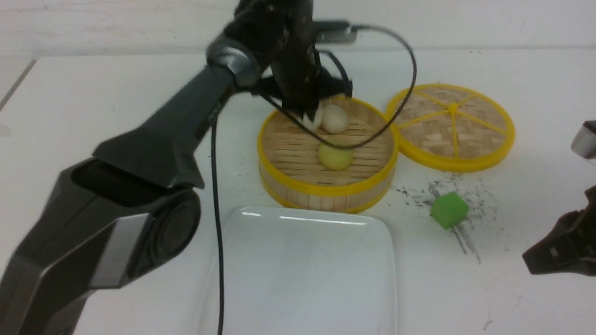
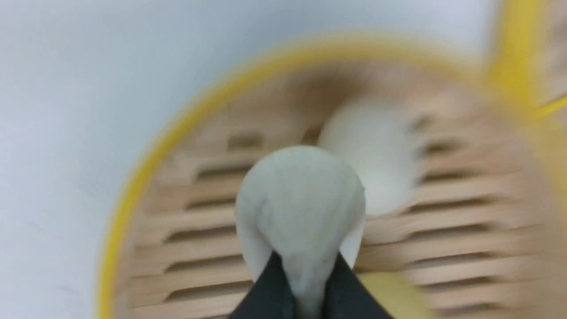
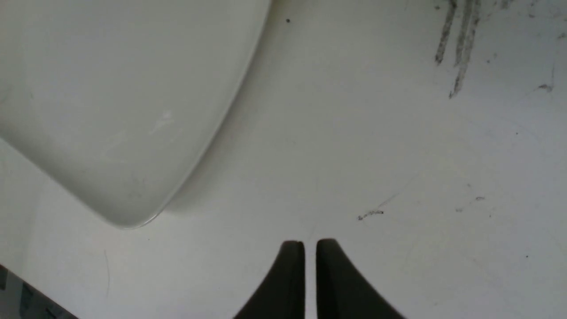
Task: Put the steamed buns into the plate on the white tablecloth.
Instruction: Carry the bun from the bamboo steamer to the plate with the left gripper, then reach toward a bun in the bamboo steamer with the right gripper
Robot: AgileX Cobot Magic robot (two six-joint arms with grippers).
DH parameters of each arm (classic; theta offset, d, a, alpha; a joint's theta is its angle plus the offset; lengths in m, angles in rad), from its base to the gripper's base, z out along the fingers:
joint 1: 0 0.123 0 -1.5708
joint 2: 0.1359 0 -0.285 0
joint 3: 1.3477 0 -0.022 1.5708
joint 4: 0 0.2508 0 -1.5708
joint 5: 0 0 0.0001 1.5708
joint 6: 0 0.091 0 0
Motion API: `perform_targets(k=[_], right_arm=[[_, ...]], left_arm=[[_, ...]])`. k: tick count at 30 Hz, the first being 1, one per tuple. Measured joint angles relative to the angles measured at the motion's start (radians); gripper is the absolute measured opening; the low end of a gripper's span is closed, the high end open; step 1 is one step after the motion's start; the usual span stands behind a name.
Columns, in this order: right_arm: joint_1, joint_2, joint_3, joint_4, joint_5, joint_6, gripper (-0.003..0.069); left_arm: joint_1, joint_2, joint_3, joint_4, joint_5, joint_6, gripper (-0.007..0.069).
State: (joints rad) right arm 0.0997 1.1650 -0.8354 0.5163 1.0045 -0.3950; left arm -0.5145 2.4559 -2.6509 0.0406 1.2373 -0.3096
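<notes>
My left gripper (image 2: 305, 266) is shut on an off-white steamed bun (image 2: 301, 195), pinched between the two black fingers over the far left part of the bamboo steamer (image 1: 326, 190). In the front view that gripper (image 1: 308, 116) and its bun (image 1: 314, 123) sit just left of a second off-white bun (image 1: 335, 119). A pale yellow bun (image 1: 335, 157) lies nearer the steamer's middle. The white rectangular plate (image 1: 302, 270) rests on the white tablecloth (image 1: 93, 102) in front of the steamer, with nothing on it. My right gripper (image 3: 310, 246) is shut with nothing in it, low at the right beside the plate's corner (image 3: 133, 212).
The yellow-rimmed woven lid (image 1: 451, 125) lies flat to the right of the steamer. A green cube (image 1: 449, 210) sits among dark scuffs in front of the lid. The left arm's cable (image 1: 216, 223) hangs across the plate's left edge.
</notes>
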Motion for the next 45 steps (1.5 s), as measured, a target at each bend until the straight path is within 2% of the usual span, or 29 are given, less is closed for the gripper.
perform_targets(k=[7, 10, 11, 16, 17, 20, 23, 29, 31, 38, 39, 42, 45], right_arm=[[0.000, 0.001, 0.000, 0.003, 0.000, 0.000, 0.0071], [0.000, 0.001, 0.000, 0.003, 0.001, 0.000, 0.0078], [0.000, 0.001, 0.000, 0.003, 0.002, 0.000, 0.0080], [0.000, 0.001, 0.000, 0.008, 0.002, 0.000, 0.0081], [0.000, 0.001, 0.000, 0.010, 0.003, 0.000, 0.0083], [0.000, 0.001, 0.000, 0.011, 0.003, 0.000, 0.0086], [0.000, 0.001, 0.000, 0.011, 0.003, 0.000, 0.0090], [0.000, 0.001, 0.000, 0.013, 0.006, 0.000, 0.0093], [0.000, 0.001, 0.000, 0.014, 0.020, 0.000, 0.0093], [0.000, 0.001, 0.000, 0.019, 0.044, 0.000, 0.0093], [0.000, 0.001, 0.000, 0.019, 0.045, 0.000, 0.0093], [0.000, 0.001, 0.000, 0.039, 0.048, 0.000, 0.0093], [0.000, 0.001, 0.000, 0.072, 0.048, 0.000, 0.0097]], left_arm=[[0.000, -0.269, 0.063, -0.080, 0.000, 0.035, 0.0025], [-0.005, -0.418, 0.282, -0.153, 0.000, 0.078, 0.0026], [-0.023, -0.502, 0.443, -0.168, 0.000, 0.093, 0.0027], [-0.115, -0.617, 0.906, -0.132, 0.001, 0.092, 0.0031], [-0.151, -0.627, 1.029, -0.109, -0.004, 0.066, 0.0034], [-0.195, -0.629, 1.174, -0.080, -0.050, 0.017, 0.0035], [-0.250, -0.607, 1.322, -0.041, -0.207, -0.099, 0.0051], [-0.257, -0.577, 1.357, -0.014, -0.297, -0.158, 0.0147], [-0.257, -0.571, 1.357, -0.001, -0.303, -0.161, 0.0247], [-0.257, -0.586, 1.312, 0.059, -0.299, -0.184, 0.0468], [-0.257, -0.589, 1.308, 0.059, -0.297, -0.184, 0.0468], [-0.257, -0.655, 1.212, 0.177, -0.211, -0.225, 0.0475], [-0.257, -0.711, 1.138, 0.271, -0.111, -0.231, 0.0409]])
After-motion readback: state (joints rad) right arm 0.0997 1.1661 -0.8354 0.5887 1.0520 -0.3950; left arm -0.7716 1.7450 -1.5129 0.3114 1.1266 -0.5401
